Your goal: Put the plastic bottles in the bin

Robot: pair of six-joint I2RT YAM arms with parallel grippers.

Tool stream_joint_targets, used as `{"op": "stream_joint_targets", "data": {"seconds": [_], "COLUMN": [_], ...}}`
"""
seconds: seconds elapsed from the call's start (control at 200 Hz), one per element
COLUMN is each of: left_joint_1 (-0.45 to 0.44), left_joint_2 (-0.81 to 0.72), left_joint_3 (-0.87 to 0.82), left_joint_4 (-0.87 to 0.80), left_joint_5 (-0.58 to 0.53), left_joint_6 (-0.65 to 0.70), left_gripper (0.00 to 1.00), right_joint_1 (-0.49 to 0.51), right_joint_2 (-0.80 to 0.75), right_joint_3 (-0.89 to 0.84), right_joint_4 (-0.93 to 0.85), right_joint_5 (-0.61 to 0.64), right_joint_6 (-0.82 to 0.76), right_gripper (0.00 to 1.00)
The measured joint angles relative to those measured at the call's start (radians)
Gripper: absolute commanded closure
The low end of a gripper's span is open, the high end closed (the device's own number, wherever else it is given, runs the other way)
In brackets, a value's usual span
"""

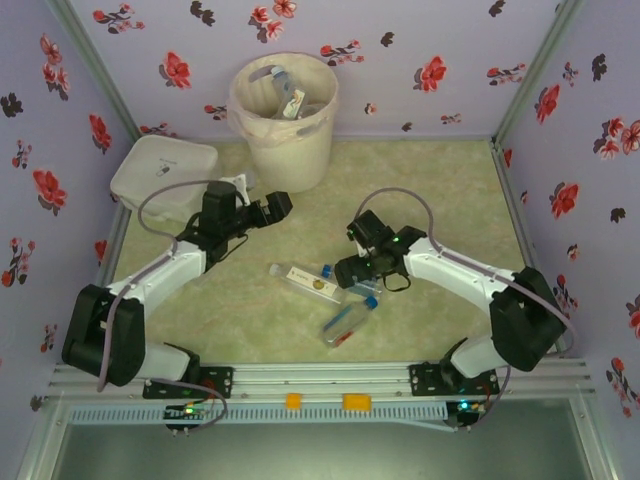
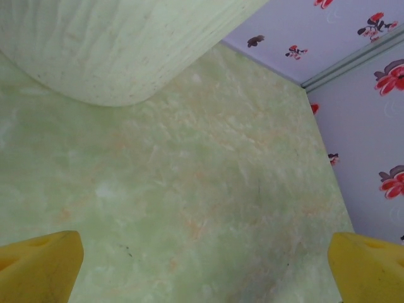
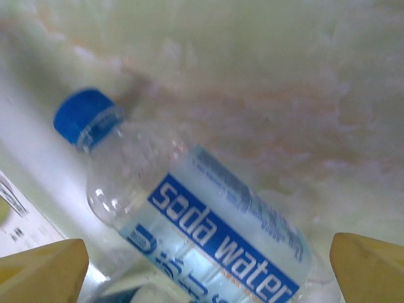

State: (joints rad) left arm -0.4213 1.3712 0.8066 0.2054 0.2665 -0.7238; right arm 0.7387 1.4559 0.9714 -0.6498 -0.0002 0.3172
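Several plastic bottles (image 1: 288, 95) are sitting in the bin (image 1: 290, 150), upper centre — about three are waiting mid-frame. The right gripper (image 3: 208, 271) is hovering spread over a soda water bottle (image 3: 208, 214); the left gripper (image 2: 202, 271) is gaping, empty.

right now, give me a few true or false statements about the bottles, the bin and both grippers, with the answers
1. The bin already holds some bottles. True.
2. The right gripper is shut on a bottle. False: its jaws are open, and the soda water bottle lies on the table between them, ungripped.
3. The soda water bottle has a white cap. False: its cap is blue.
4. The left gripper is open and holds nothing. True.
5. No bottles are left on the table. False: several lie between the arms, among them a white-labelled bottle.
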Motion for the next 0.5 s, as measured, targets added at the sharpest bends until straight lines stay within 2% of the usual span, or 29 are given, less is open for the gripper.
{"op": "stream_joint_targets", "data": {"seconds": [0.22,0.5], "left_joint_1": [-0.004,-0.018], "left_joint_2": [0.02,0.075], "left_joint_3": [-0.034,-0.011], "left_joint_4": [0.125,0.183], "left_joint_5": [0.01,0.034], "left_joint_6": [-0.069,-0.092], "left_gripper": [0.0,0.0], "right_joint_1": [0.026,0.027], "right_joint_2": [0.029,0.09], "right_joint_3": [0.0,0.027], "right_joint_4": [-0.063,-0.07], "right_joint_5": [0.028,0.118], "right_joint_6": [0.0,0.0], "right_gripper": [0.0,0.01]}}
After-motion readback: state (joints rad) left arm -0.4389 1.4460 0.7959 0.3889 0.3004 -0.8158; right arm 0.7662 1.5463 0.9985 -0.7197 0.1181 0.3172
